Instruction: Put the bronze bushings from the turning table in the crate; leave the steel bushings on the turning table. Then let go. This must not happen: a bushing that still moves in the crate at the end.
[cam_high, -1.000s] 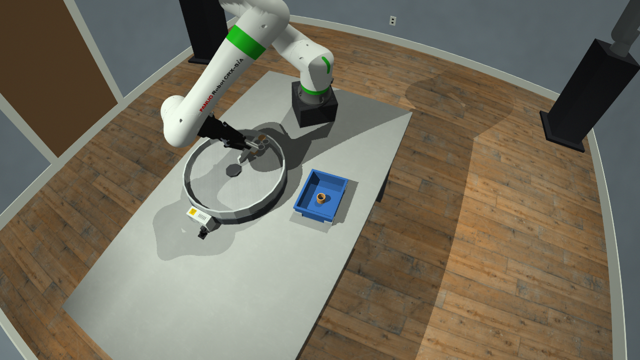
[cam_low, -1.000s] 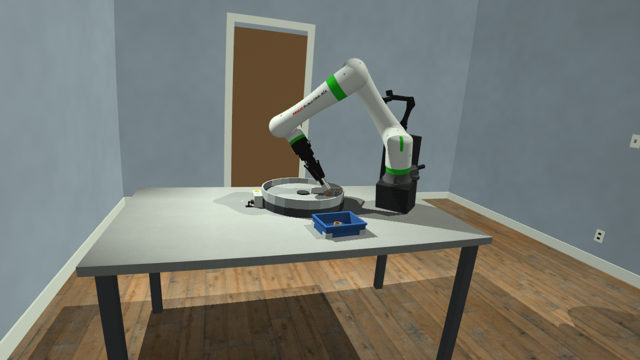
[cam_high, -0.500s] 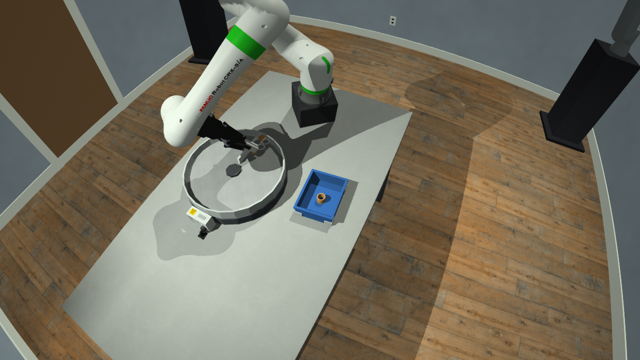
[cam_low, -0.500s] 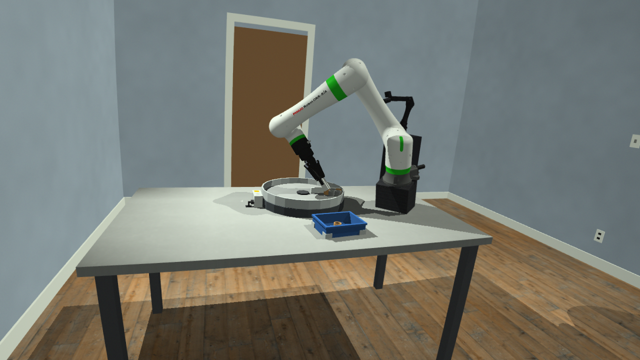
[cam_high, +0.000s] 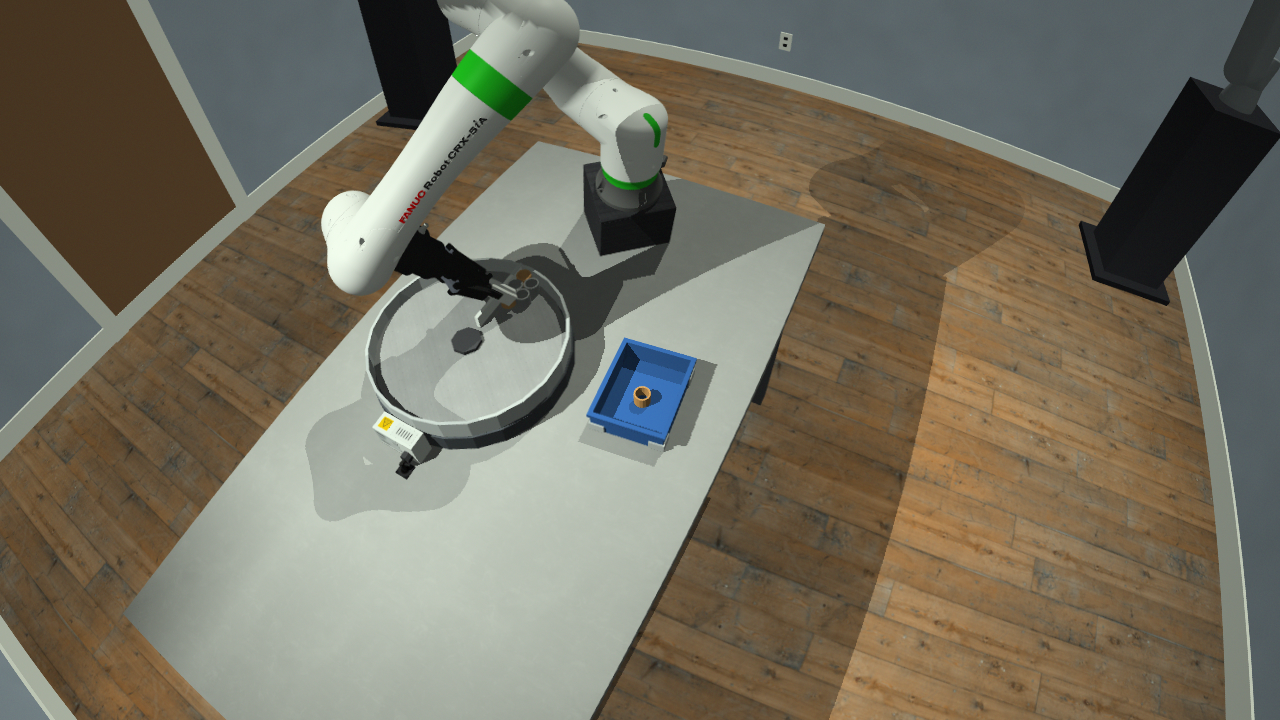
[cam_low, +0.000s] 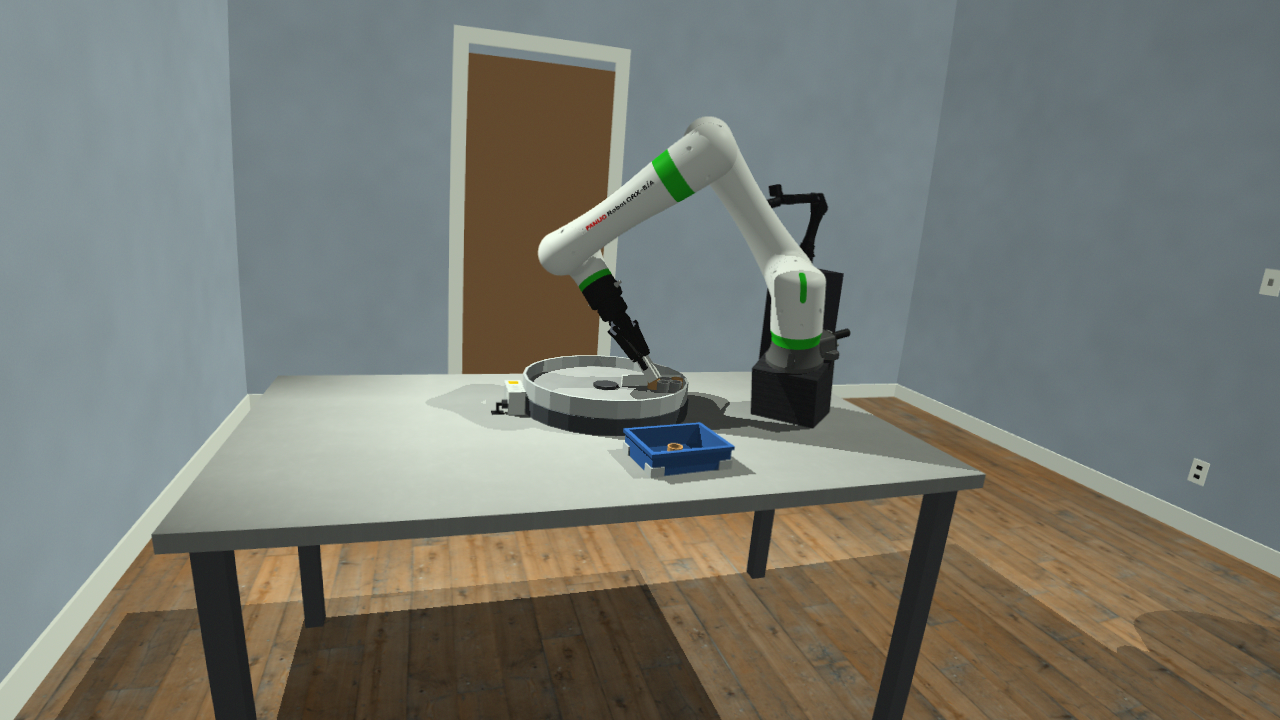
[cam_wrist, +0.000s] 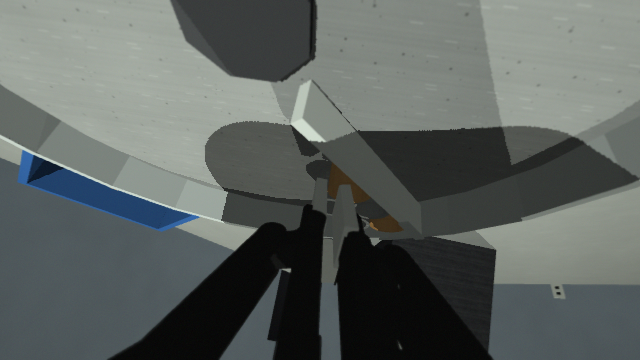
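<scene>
The turning table (cam_high: 383, 362) (cam_low: 572, 404) (cam_wrist: 125, 100) has a raised rim and a fixed grey bar (cam_high: 489, 309) (cam_wrist: 360, 155) reaching in from the rim. Bronze bushings (cam_high: 522, 273) (cam_wrist: 344, 181) and steel bushings (cam_high: 533, 285) are bunched against that bar; the bar hides most of them in the wrist view. My gripper (cam_high: 512, 289) (cam_low: 656, 374) (cam_wrist: 329, 197) is tilted down into this bunch, its fingers nearly together with the tips at a bronze bushing. I see nothing clamped between them. One bronze bushing (cam_high: 641, 393) (cam_low: 674, 445) stands in the blue crate (cam_high: 626, 422) (cam_low: 682, 462) (cam_wrist: 100, 197).
A dark hub (cam_high: 467, 341) (cam_low: 605, 385) (cam_wrist: 250, 35) sits at the turning table's centre. A small control box (cam_high: 396, 432) (cam_low: 513, 394) is fixed to its outer side. The robot's black base (cam_high: 629, 219) (cam_low: 787, 394) stands behind the table's rim. The crate lies right of the turning table.
</scene>
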